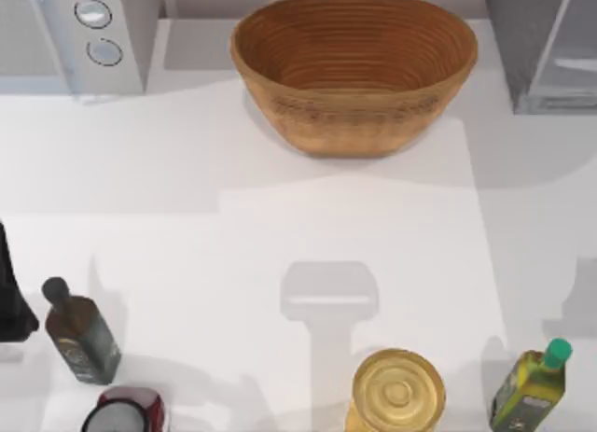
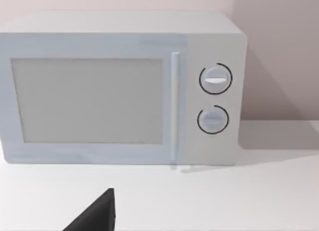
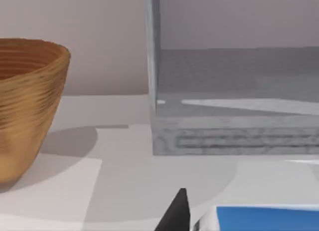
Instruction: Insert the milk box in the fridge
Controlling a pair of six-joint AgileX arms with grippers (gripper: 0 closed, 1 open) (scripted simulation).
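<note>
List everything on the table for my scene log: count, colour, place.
wicker basket: 1, brown, back centre
microwave: 1, white, two dials, back left
fridge: 1, dark grey, back right
dark bottle: 1, brown-black, front left
red-rimmed can: 1, front left edge
yellow jar: 1, front centre-right
green-capped bottle: 1, yellow, front right
milk box: 1, blue top, near the fridge
left gripper: black, faces the microwave
right gripper: black, beside the milk box

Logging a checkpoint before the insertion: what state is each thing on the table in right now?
Fridge: open, interior empty.
Milk box: blue top at the right wrist view's lower edge, facing the fridge.
Microwave: door closed.
Wicker basket: upright, empty.
Green-capped yellow bottle: upright, capped.
Dark bottle: upright, capped.
</note>
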